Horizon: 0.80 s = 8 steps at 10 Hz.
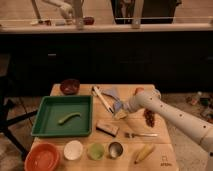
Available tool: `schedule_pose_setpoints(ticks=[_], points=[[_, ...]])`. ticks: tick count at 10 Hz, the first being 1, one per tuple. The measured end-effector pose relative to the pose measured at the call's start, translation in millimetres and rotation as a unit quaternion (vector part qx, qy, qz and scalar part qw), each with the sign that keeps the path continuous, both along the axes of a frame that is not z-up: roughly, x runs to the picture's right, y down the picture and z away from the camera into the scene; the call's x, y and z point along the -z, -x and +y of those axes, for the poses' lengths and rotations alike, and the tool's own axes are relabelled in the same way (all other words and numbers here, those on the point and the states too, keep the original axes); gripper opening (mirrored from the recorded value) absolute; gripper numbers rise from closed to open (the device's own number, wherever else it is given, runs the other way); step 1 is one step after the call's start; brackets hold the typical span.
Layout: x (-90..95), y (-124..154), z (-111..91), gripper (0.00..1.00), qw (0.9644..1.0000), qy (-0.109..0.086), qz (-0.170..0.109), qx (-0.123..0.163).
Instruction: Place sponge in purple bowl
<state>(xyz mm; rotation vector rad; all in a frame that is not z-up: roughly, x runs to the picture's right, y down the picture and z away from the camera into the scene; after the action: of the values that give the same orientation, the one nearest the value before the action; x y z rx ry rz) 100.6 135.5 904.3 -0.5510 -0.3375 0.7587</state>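
Note:
The sponge point(117, 105), a small blue-grey block, lies near the middle of the wooden table point(165, 150), just right of a white utensil point(102, 99). My gripper point(120, 113) comes in from the right on a white arm. It is down at the sponge's near right edge, open, with its tips partly hiding the block. The purple bowl point(70, 86), dark and glossy, stands at the table's far left corner, behind the green tray point(45, 131) and well left of the gripper.
The tray holds a green pod. A flat grey-blue wedge point(112, 93) lies behind the sponge. A brown-topped block point(107, 128), fork point(138, 134), reddish item point(149, 117) and banana point(144, 152) lie around it. An orange bowl point(42, 157), a white bowl point(73, 149) and two cups line the front edge.

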Motion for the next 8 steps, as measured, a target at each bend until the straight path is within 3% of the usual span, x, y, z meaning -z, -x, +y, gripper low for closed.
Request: schedule_pose_setpoints(ticks=[1,3,8], points=[[-2.1,-0.8,-0.1,0.78,1.0000,0.002,0.000,-0.002],[-4.0,-0.8,1.3,0.62,1.0000,0.003,-0.002,-0.003],[-0.3,-5.9,2.3,0.07,1.0000,-0.001,-0.004,-0.007]])
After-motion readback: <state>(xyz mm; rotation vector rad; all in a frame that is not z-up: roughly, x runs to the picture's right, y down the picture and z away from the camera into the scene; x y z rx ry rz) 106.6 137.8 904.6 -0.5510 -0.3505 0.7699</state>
